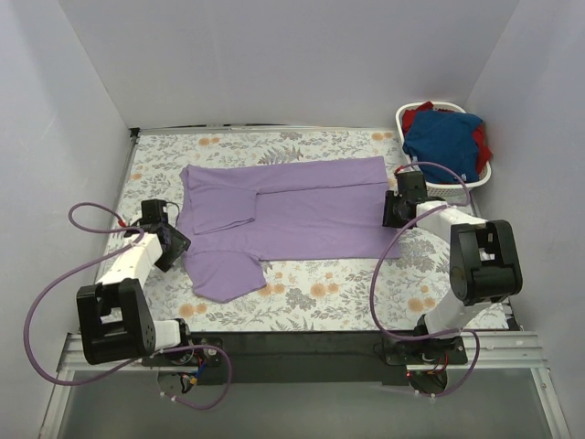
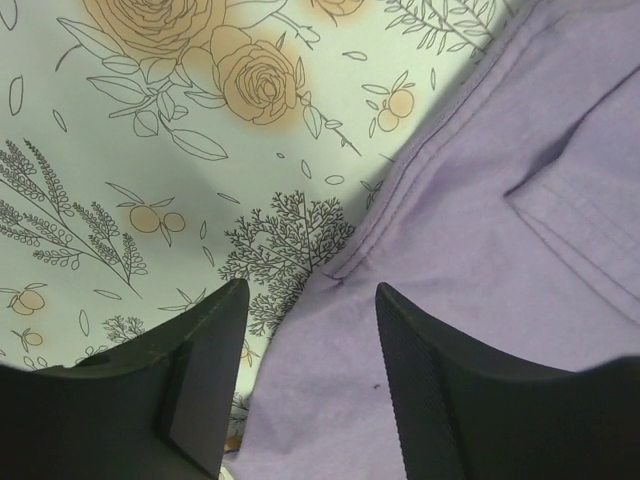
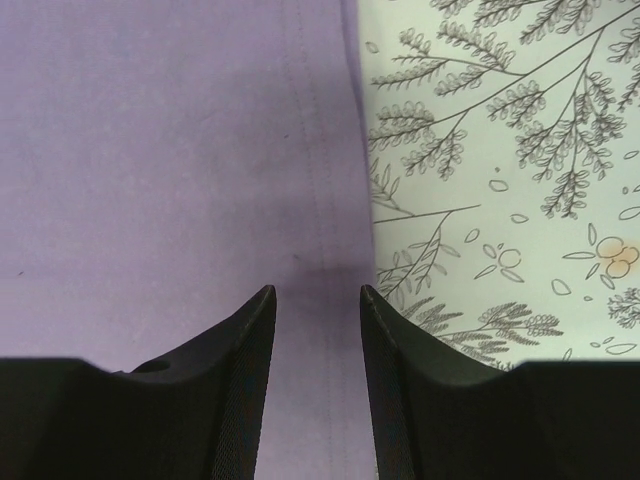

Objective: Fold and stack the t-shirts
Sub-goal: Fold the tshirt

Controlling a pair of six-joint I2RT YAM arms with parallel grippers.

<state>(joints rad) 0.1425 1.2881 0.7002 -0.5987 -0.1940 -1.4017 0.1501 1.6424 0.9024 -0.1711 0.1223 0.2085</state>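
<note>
The lavender t-shirt (image 1: pixel 292 210) lies spread on the table, partly folded lengthwise, one sleeve folded over its middle and the other sleeve hanging toward the front left. My left gripper (image 1: pixel 175 245) is open over the shirt's left edge (image 2: pixel 400 280), nothing between its fingers. My right gripper (image 1: pixel 391 212) is open over the hem at the shirt's right edge (image 3: pixel 310 200). The royal-blue t-shirt (image 1: pixel 443 139) and the red t-shirt (image 1: pixel 479 139) lie heaped in the basket.
A white plastic laundry basket (image 1: pixel 483 176) stands at the back right corner. The floral tablecloth (image 1: pixel 366 283) covers the table. White walls close in the left, back and right. Purple cables loop beside both arm bases.
</note>
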